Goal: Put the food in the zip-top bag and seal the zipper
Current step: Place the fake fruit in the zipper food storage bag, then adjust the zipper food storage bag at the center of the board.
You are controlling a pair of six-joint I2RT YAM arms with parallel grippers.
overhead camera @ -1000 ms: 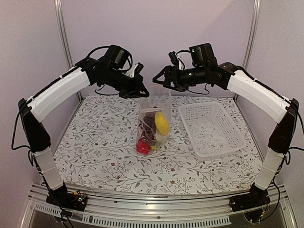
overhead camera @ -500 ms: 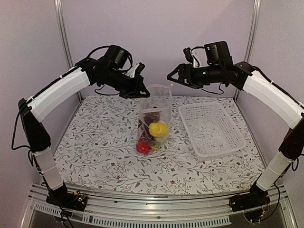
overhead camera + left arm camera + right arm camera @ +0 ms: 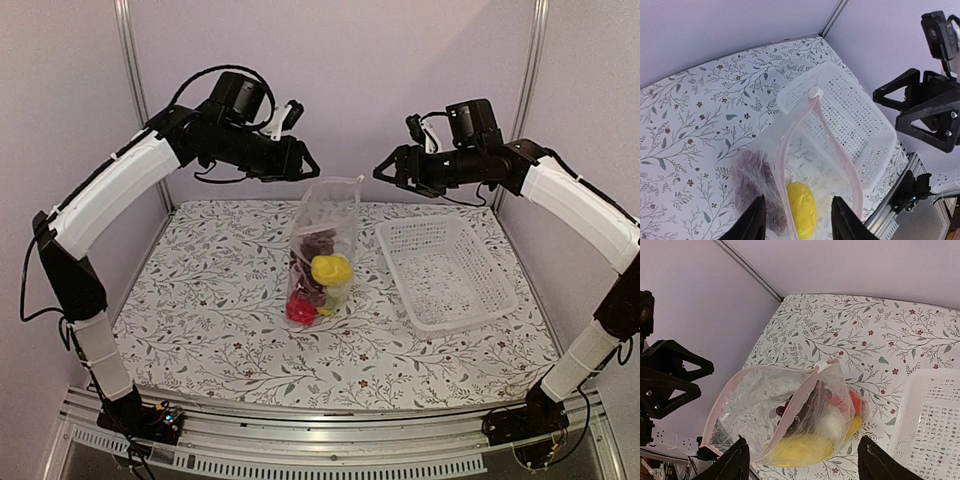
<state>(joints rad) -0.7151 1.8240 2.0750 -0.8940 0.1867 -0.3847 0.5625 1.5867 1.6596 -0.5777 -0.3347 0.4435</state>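
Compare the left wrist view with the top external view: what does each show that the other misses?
Only the left wrist: a look down into the open mouth of the zip-top bag, its pink zipper strips apart. Only the top external: both arms whole, the left gripper open, clear of the bag, and a red piece at the bag's bottom. Both: the yellow piece, the white basket and the open right gripper.

Clear zip-top bag [image 3: 335, 205], pink zipper [image 3: 850, 167]; inside, yellow fruit [image 3: 331, 269], dark purple grapes [image 3: 318, 243], red pepper [image 3: 301, 309]. White mesh basket [image 3: 445, 270]. White tabletop [image 3: 200, 300], grey-green leafy vines, tiny red blossoms.
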